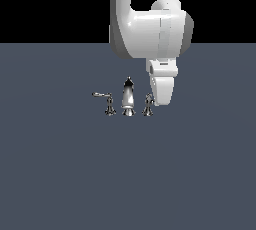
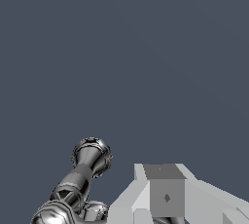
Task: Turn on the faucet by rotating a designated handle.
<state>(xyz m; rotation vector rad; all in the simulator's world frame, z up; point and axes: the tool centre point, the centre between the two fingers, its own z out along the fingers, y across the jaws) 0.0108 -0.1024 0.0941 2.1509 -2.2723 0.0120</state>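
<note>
The chrome faucet stands on the grey floor in the exterior view, with its tall dark-tipped spout point(image 1: 128, 97) in the middle. The handle point(image 1: 148, 105) is the short post at the exterior view's right of the spout. Its thin arm rises toward my gripper point(image 1: 159, 102) and is partly hidden by it. The gripper hangs tip-down right beside this handle, touching or almost touching it. The twin handle point(image 1: 106, 100) points its arm left. In the wrist view, my fingers point(image 2: 164, 189) appear as one closed block holding nothing, next to a chrome faucet piece point(image 2: 85, 167); I cannot tell which piece.
The white arm point(image 1: 145, 21) comes down from above, behind the faucet. The flat grey floor point(image 1: 128, 174) spreads all around the set.
</note>
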